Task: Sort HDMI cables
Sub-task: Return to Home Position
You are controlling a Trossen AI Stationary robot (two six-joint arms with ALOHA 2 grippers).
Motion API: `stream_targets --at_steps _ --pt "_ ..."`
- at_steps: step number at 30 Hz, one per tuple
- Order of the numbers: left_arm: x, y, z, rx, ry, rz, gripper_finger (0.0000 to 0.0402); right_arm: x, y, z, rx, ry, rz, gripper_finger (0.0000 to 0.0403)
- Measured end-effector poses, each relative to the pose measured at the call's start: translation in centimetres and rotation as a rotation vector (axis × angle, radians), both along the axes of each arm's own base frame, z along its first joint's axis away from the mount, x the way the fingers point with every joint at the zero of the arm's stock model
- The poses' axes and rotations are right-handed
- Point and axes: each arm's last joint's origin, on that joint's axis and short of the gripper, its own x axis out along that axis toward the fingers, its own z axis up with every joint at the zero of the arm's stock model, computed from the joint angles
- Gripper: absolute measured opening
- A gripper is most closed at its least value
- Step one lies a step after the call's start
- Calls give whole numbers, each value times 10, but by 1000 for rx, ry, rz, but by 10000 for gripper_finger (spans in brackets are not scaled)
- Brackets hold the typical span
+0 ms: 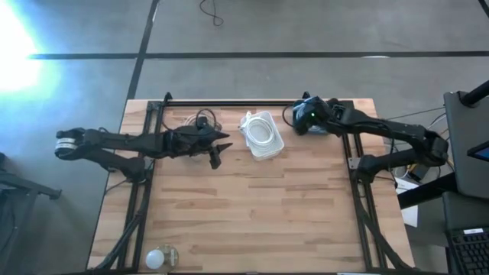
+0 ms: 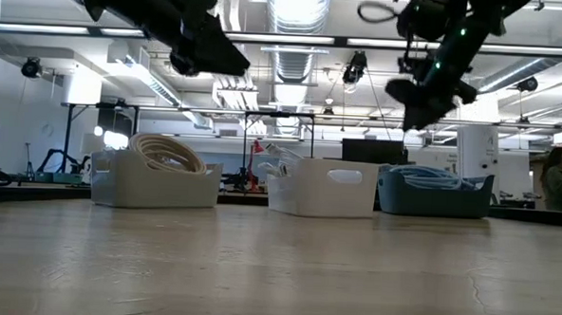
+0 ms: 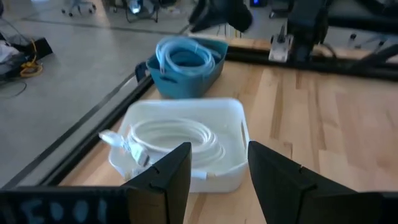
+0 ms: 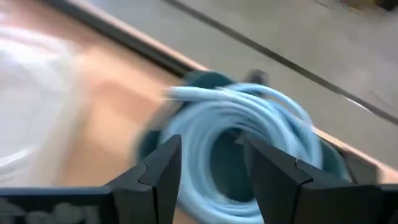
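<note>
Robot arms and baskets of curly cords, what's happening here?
The robot is sorting by colour. At the table's far edge, beige HDMI cables lie in the left-hand bin, a white cable in the white bin, and light blue cables in the blue bin. The right gripper hangs open and empty above the blue bin. The left gripper, open too, hovers near the white bin.

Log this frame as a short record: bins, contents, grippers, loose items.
Left bin: beige cables coiled inside
White bin: white cables inside
Blue bin: light blue cables inside
Left gripper: open, raised, beside the white bin
Right gripper: open, above the blue bin
Loose item: small white ball, near left corner of table
</note>
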Motion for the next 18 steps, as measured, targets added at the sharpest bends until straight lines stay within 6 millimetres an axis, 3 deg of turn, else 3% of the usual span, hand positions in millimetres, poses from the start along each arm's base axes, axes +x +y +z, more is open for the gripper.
stream_targets --at_steps 8,14,18 --pt "-37 -4 27 32 -102 -5 167 10 49 31 -38 -30 446 154" --pt "-72 -7 9 34 -172 -4 167 -9 89 37 -60 -166 787 146" --pt "-94 -9 -10 37 -286 -5 167 -25 101 31 -132 -330 911 146"
